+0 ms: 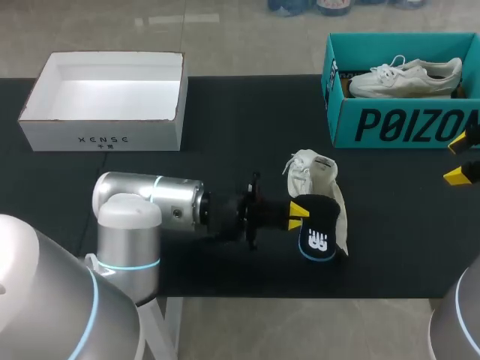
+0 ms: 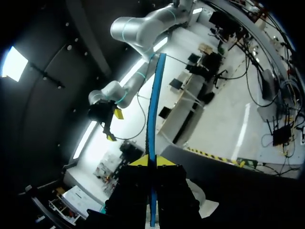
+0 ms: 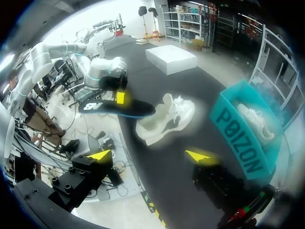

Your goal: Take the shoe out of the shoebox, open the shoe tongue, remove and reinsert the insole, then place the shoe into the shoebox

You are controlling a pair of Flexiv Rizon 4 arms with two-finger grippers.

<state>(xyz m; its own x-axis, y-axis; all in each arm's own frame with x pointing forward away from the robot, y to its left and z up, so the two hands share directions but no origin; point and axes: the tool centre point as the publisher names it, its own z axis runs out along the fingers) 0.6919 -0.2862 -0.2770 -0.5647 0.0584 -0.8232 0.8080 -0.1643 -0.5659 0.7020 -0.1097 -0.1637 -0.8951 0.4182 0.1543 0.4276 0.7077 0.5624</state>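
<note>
A white shoe (image 1: 313, 180) (image 3: 167, 118) lies on the black table, out of its box. My left gripper (image 1: 298, 213) (image 2: 150, 161), reaching in from the left, is shut on a black insole (image 1: 320, 238) (image 3: 119, 107) with a white logo, held just over the near end of the shoe. In the left wrist view the insole (image 2: 155, 114) shows edge-on as a thin blue strip between the yellow tips. Open and holding nothing, my right gripper (image 1: 459, 159) (image 3: 150, 155) hangs at the table's right edge, well to the right of the shoe.
A teal shoebox (image 1: 397, 124) (image 3: 240, 131) stands at the back right with a second white shoe (image 1: 405, 77) inside. An open white box (image 1: 105, 135) (image 3: 171, 58) stands at the back left. Black mat lies bare between them.
</note>
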